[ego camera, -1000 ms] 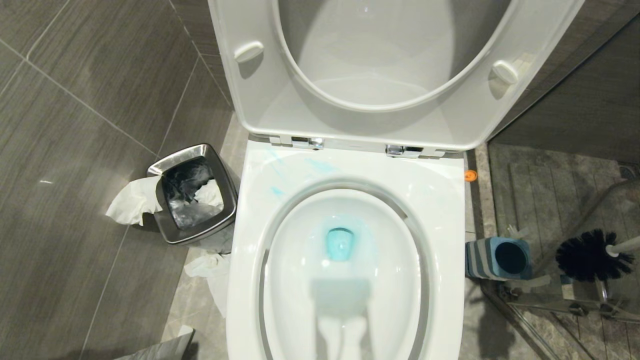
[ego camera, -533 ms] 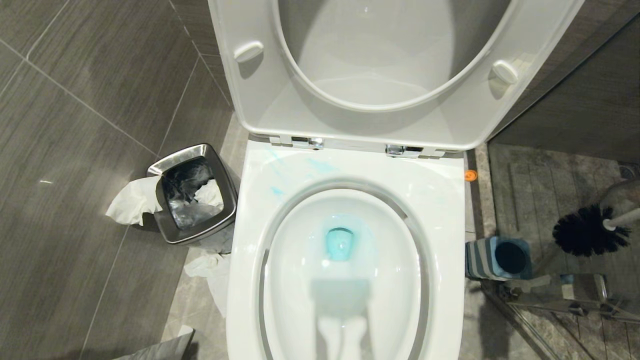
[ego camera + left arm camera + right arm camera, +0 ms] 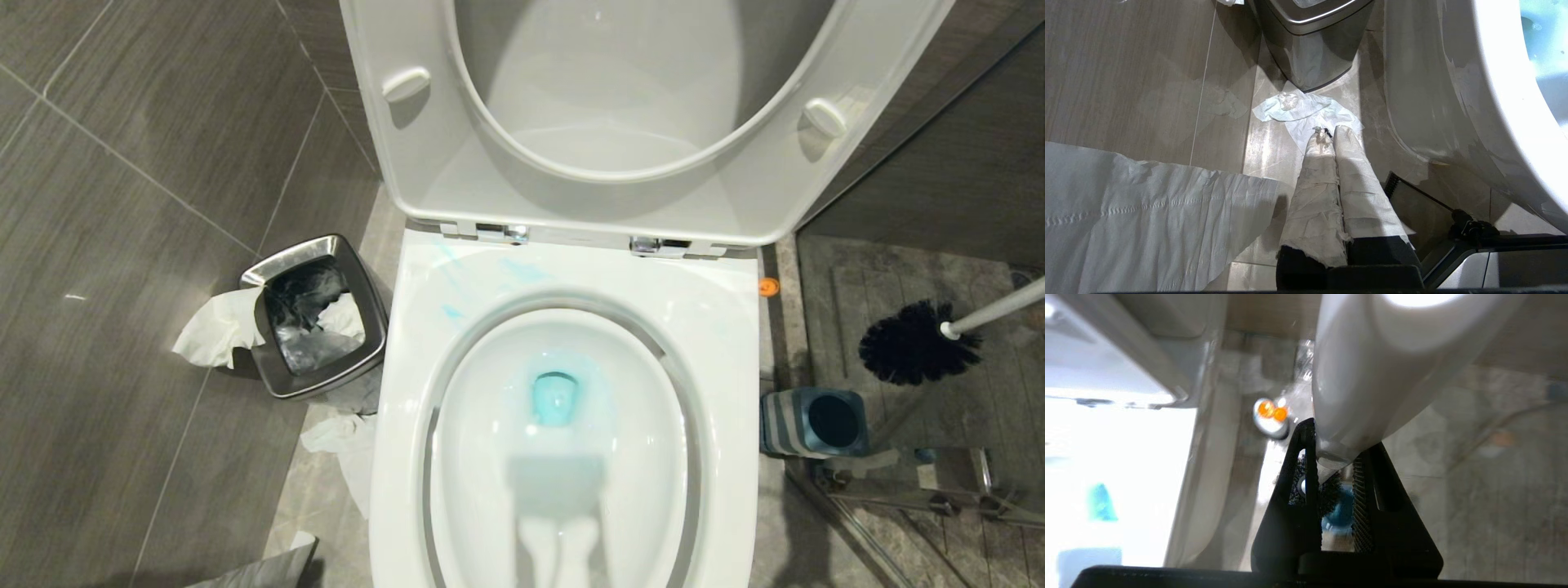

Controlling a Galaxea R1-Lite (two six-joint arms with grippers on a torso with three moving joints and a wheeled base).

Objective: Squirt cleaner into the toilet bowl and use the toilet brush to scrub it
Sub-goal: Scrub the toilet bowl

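Toilet brush, gripped by right claw, hangs clear beside bowl rim.

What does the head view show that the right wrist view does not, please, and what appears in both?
Only the head view shows the steel waste bin with paper around it, and the toilet brush hanging whole above its blue-grey holder. Only the right wrist view shows the right gripper shut on the brush's white handle. Both share the black bristle head, the holder, the orange spot on the floor and the toilet bowl with blue cleaner inside.
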